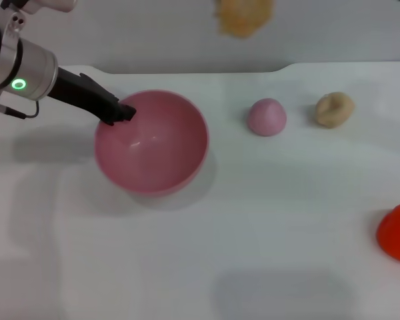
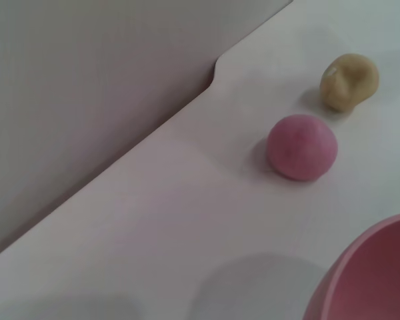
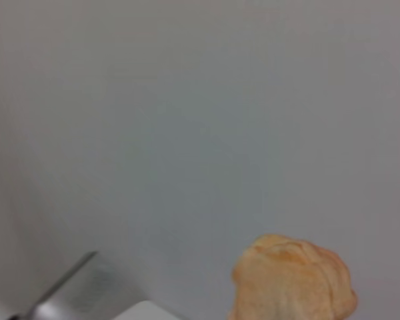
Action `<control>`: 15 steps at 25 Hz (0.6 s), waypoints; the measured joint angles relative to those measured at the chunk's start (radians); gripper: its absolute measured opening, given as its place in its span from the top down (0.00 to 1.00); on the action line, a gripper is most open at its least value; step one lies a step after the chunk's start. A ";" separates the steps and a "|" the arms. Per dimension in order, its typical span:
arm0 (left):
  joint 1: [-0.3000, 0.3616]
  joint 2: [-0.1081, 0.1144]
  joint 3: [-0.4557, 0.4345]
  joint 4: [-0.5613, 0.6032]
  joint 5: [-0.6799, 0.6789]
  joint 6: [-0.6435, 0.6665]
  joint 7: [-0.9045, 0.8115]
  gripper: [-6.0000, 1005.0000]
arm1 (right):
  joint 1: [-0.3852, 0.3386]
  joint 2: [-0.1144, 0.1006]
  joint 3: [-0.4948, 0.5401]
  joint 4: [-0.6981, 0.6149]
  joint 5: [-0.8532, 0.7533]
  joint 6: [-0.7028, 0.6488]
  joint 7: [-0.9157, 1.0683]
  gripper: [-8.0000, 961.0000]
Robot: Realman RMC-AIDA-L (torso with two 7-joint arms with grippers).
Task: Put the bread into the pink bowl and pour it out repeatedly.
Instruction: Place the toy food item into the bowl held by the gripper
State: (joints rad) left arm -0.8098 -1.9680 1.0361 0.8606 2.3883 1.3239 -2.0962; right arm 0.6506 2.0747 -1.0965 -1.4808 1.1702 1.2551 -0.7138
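The pink bowl point(image 1: 153, 143) is held empty above the white table, left of centre; part of its rim point(image 2: 377, 273) shows in the left wrist view. My left gripper point(image 1: 120, 112) is shut on the bowl's far-left rim, one black finger inside. The bread point(image 1: 243, 17) hangs in the air, cut off by the upper border of the head view. It fills the near corner of the right wrist view as a bread end point(image 3: 293, 283) against the grey wall, so my right gripper holds it, though the gripper itself is out of frame.
A small solid pink dome point(image 1: 267, 117) and a beige knotted bun point(image 1: 334, 109) lie at the back right, also seen as dome point(image 2: 301, 147) and bun point(image 2: 349, 81). A red object point(image 1: 399, 232) sits at the right edge. The wall rises behind the table.
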 joint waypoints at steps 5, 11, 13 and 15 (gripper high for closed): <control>-0.002 -0.001 0.001 0.000 0.000 -0.003 -0.008 0.92 | 0.004 0.003 -0.145 0.071 0.010 -0.024 -0.002 0.87; -0.006 -0.006 -0.009 0.000 0.000 -0.002 -0.017 0.92 | 0.003 0.003 -0.229 0.228 0.039 -0.066 -0.050 0.87; -0.009 -0.008 -0.009 0.000 0.000 -0.002 -0.020 0.92 | 0.011 0.002 -0.252 0.280 0.050 -0.071 -0.074 0.87; -0.013 -0.011 -0.007 0.000 0.000 -0.002 -0.020 0.92 | 0.018 0.001 -0.266 0.311 0.055 -0.073 -0.095 0.88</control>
State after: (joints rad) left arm -0.8227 -1.9790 1.0294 0.8605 2.3885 1.3220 -2.1159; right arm 0.6683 2.0760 -1.3627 -1.1702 1.2253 1.1817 -0.8087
